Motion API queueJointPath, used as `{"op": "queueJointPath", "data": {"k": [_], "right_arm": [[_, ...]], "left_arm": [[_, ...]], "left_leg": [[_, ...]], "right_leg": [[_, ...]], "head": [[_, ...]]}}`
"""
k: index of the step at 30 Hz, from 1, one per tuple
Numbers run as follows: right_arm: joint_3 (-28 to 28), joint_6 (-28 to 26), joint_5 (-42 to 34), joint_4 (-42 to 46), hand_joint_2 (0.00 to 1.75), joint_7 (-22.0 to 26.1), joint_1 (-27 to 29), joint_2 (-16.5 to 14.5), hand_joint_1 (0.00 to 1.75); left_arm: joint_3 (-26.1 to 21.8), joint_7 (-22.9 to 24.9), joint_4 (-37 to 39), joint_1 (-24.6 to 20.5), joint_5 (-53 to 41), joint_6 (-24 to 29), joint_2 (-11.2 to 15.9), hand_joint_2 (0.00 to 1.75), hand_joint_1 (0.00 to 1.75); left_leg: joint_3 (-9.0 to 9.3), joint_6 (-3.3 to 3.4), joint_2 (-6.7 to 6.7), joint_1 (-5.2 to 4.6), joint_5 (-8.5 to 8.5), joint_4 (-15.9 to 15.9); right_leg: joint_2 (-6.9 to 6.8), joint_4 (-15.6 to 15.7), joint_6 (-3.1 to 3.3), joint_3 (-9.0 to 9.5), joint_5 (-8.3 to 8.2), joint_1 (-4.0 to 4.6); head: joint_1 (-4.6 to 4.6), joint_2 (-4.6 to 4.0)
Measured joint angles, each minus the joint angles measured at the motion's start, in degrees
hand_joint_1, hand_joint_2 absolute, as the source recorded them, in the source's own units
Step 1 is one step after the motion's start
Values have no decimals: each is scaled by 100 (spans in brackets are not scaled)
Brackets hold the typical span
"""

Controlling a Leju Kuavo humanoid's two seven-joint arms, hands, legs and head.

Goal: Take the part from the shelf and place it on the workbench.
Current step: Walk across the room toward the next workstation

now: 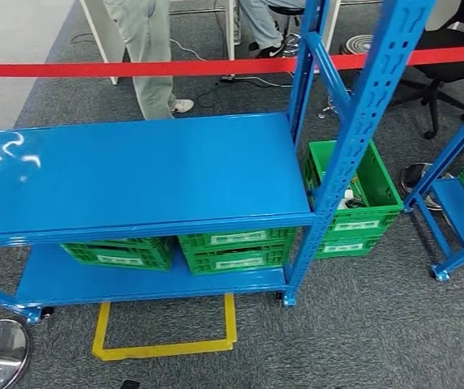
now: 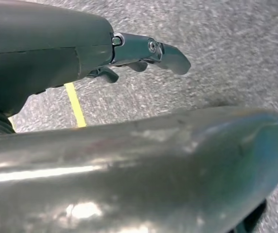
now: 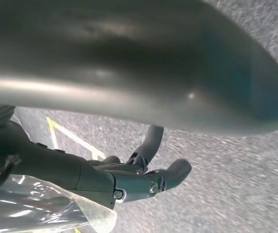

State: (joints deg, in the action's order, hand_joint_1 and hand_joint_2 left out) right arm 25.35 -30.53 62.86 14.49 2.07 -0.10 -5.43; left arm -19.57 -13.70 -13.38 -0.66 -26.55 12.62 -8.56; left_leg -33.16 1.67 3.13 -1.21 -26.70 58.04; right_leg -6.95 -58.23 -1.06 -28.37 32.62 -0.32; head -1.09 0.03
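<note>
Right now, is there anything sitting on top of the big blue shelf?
No, the top board of the blue shelf is bare, and the green crates sit on the board below it.

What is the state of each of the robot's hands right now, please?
Left hand: open, holding nothing, hanging over the grey carpet.
Right hand: open, fingers apart with nothing between them; clear plastic film lies beside the wrist.
</note>
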Motion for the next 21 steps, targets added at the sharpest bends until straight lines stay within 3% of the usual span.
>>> {"op": "queueJointPath", "data": {"k": [2, 3, 5, 6, 7, 8, 10, 12, 14, 16, 19, 21], "right_arm": [[-9, -7, 1, 0, 0, 4, -15, 1, 0], [-11, -9, 1, -1, 0, 7, -10, 1, 0], [-14, -11, -1, -5, 0, 7, 18, 1, 0], [-14, -11, -2, -7, 0, 6, 30, 1, 0], [-15, -10, -4, -7, 0, 5, 36, 1, 0], [-15, -9, -8, -7, 0, 7, 37, 1, 0], [-15, 6, -34, -10, 0, 20, 31, 1, 0], [-15, 45, -80, -20, 0, 50, 6, 1, 0], [-11, 91, -151, -28, 0, 72, -12, -1, 0], [8, 121, -235, -32, 0, 74, -3, -1, 0], [65, 146, -337, -33, 0, 68, -2, -1, 0], [99, 158, -378, -33, 87, 67, -6, -1, 0]], "left_arm": [[-1, -3, 0, 17, 0, 5, -3, 0, 0], [-2, -6, 0, 15, 0, 7, -8, 0, 0], [-2, -9, 0, -1, -1, 6, -20, 0, 0], [-2, -9, 0, -2, -1, 6, -23, 0, 0], [-2, -9, 0, 3, -1, 7, -25, 0, 0], [-3, -10, 0, 8, -1, 8, -26, 0, 0], [-4, -26, 0, 12, -1, 10, -26, 0, 0], [-4, -58, 0, 14, -1, 20, -22, 0, 0], [-4, -75, 0, 27, 0, 56, -17, 87, 0], [-4, -57, 0, 32, 8, 98, -16, 175, 0], [-4, -12, 0, 15, 19, 112, -16, 175, 0], [-4, 4, 0, 7, 24, 111, -16, 175, 0]], "left_leg": [[49, 35, -136, 46, 51, -94], [57, 45, -205, 59, 63, -113], [56, 58, -363, 63, 61, -113], [62, 57, -448, 63, 57, -112], [73, 50, -533, 66, 52, -110], [89, 38, -611, 71, 43, -108], [113, -8, -733, 69, 13, -84], [95, -47, -803, 53, -17, -39], [72, 1, -829, 44, -17, -16], [77, 63, -826, 44, -6, -25], [97, 68, -820, 49, -6, -57], [105, 63, -818, 49, -7, -70]], "right_leg": [[316, -266, -44, -110, 173, -9], [519, -595, -61, -282, 329, -22], [674, -1353, -88, -707, 599, -34], [687, -1564, -100, -860, 602, -37], [691, -1534, -109, -906, 474, -40], [706, -1285, -116, -845, 248, -47], [803, -509, -119, -563, -196, -73], [899, -82, -74, -378, -331, -92], [917, -39, -28, -342, -319, -94], [919, -34, -22, -338, -324, -88], [927, -34, 2, -333, -314, -73], [929, -34, 23, -330, -304, -68]], "head": [[13, -1], [26, 0], [43, 1], [49, 1], [51, 0], [51, 0], [68, -1], [88, 0], [82, 0], [73, 0], [73, -1], [73, -1]]}}
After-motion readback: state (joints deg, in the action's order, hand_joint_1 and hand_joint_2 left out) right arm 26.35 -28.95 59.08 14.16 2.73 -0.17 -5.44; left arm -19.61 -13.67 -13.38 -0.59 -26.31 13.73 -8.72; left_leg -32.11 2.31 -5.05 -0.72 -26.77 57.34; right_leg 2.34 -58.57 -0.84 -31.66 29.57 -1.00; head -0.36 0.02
